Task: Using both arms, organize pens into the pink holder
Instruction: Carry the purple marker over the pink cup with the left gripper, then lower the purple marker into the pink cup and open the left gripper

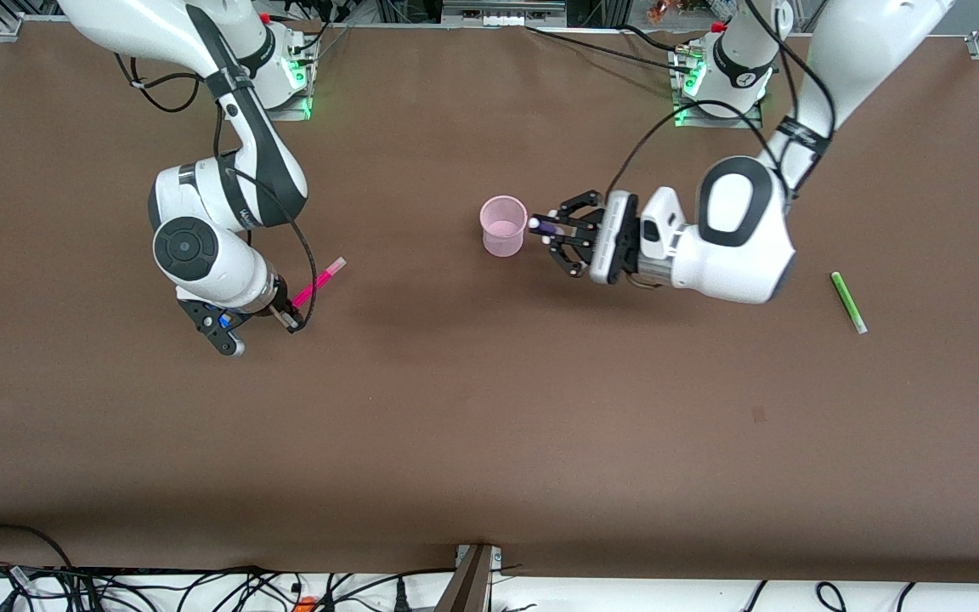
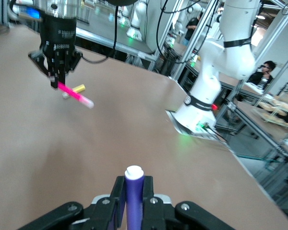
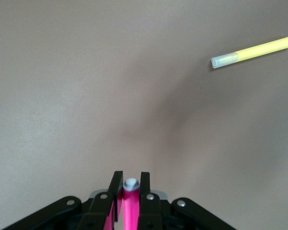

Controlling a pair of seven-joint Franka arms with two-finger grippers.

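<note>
Beside the holder (image 1: 503, 226) near the table's (image 1: 489, 442) centre, the left gripper (image 1: 547, 232) clamps the purple pen (image 1: 543, 226), white tail end leading for insertion. Toward the right arm's end, the right gripper (image 1: 289, 313) grips the pink pen (image 1: 318, 283), lifted for transfer.

**Brown tabletop, three things resting on it**

The brown tabletop (image 1: 489, 408) carries the pink holder (image 1: 503, 226) upright near its middle. A green pen (image 1: 848, 302) lies flat toward the left arm's end. A yellow pen (image 3: 253, 51) lies flat toward the right arm's end.
</note>
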